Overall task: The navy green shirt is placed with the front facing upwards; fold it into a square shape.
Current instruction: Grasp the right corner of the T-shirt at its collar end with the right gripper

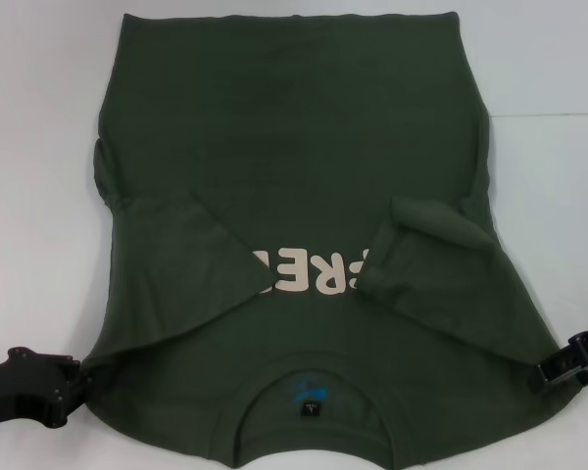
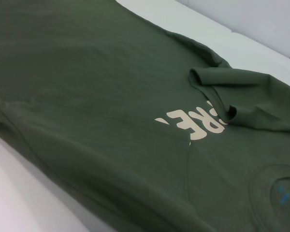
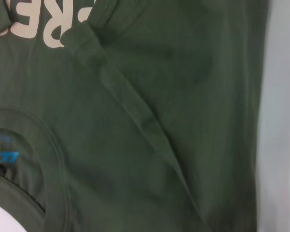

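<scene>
At four and eight o'clock of the navy green shirt (image 1: 294, 147), beside its shoulders, my right hand (image 1: 547, 377) and left hand (image 1: 71, 384) wait, the right's grip state I cannot tell, the left closed on the fabric, and the loosely folded sleeves (image 1: 431, 220) may spring open if I tug unevenly.

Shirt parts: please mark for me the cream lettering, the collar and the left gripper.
cream lettering (image 1: 309, 274), head view, on the middle letters between the folded sleeves.
collar (image 1: 314, 364), head view, on the ribbed band above the neck tag.
left gripper (image 1: 64, 377), head view, at the shirt's near left corner.
</scene>
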{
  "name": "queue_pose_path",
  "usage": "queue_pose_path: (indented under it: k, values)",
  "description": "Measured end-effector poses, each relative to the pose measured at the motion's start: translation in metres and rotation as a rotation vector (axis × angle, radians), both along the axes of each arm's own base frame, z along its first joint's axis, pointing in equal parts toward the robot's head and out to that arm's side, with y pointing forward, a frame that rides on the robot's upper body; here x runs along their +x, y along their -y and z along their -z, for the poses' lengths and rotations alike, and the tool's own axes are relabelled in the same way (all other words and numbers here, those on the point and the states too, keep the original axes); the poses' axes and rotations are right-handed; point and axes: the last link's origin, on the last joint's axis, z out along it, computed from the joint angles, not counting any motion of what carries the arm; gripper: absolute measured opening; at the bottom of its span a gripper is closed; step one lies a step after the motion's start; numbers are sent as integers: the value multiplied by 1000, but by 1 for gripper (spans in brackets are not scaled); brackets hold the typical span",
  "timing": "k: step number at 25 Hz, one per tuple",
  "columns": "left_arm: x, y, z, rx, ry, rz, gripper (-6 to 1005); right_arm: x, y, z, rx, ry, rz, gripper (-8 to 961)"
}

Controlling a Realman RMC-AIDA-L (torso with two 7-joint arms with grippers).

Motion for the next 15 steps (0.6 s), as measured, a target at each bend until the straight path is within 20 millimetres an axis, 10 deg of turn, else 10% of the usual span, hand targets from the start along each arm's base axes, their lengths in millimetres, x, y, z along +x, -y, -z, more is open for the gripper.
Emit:
queue_pose_path:
  k: [9, 15]
  values:
    - [0, 0, 0, 1, -1, 0, 32, -1, -2, 0, 4, 7, -18, 640]
    - [0, 0, 0, 1, -2, 1, 32, 0, -2, 0, 5, 8, -18, 350]
